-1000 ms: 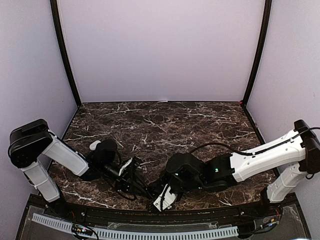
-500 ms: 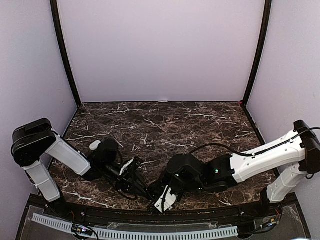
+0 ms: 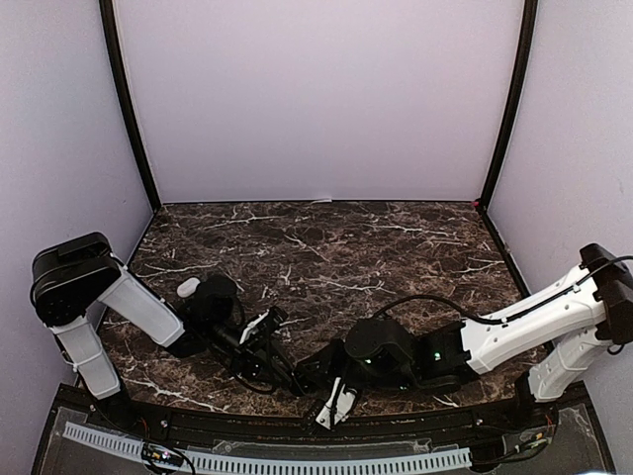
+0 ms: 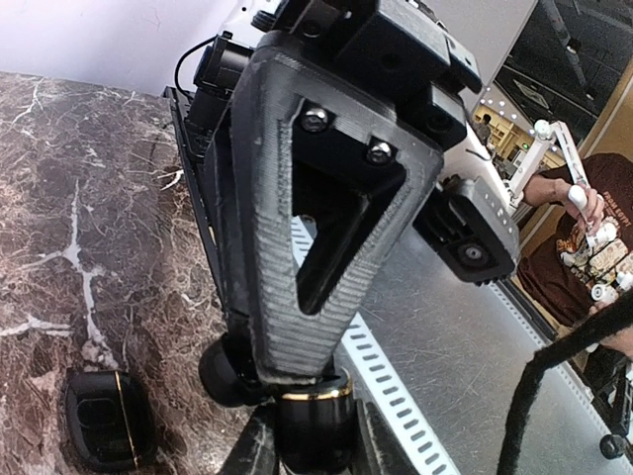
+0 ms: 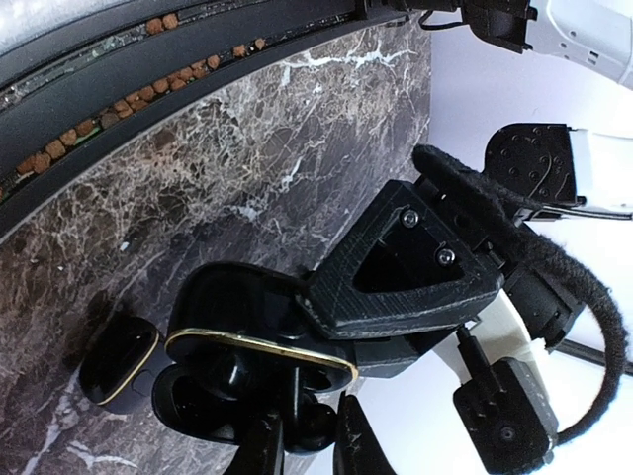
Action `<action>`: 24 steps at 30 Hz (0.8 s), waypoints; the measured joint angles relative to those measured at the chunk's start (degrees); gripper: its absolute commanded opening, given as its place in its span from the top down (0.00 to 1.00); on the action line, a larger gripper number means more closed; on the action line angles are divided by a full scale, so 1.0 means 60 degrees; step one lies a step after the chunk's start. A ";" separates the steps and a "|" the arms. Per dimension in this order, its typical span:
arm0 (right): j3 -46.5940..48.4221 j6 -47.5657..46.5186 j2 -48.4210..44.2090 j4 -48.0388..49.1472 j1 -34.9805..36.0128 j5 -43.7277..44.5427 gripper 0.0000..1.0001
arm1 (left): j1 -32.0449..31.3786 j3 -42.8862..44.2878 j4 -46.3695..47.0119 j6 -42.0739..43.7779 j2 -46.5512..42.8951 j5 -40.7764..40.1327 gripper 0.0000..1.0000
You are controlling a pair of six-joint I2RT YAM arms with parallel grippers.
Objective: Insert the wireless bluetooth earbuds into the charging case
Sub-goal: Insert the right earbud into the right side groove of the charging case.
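Observation:
A black charging case (image 4: 315,435) with a gold rim is pinched in my left gripper (image 4: 315,450), which is shut on it. In the right wrist view the same case (image 5: 232,297) is open, its gold rim facing my right gripper (image 5: 309,443). That gripper is shut on a small black earbud (image 5: 318,427) pressed against the case's underside cavity. From above, the left gripper (image 3: 287,371) and the right gripper (image 3: 315,368) meet low over the near table edge, and the case and earbud are hidden between them.
A second black case with a gold rim (image 4: 104,421) lies on the marble just left of the held one and shows again (image 5: 117,358). A white rounded case (image 3: 188,287) sits by the left arm. The table's front rail (image 3: 267,460) is close below.
The right arm has turned its gripper in place, its wrist now lower in the top view. The left gripper edged slightly right with the case. Both grips are unchanged.

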 measured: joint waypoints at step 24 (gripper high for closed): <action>0.0291 0.1005 -0.0240 -0.1075 0.0022 0.0328 0.97 | -0.0011 0.0412 -0.0907 0.1173 -0.0022 -0.0306 0.86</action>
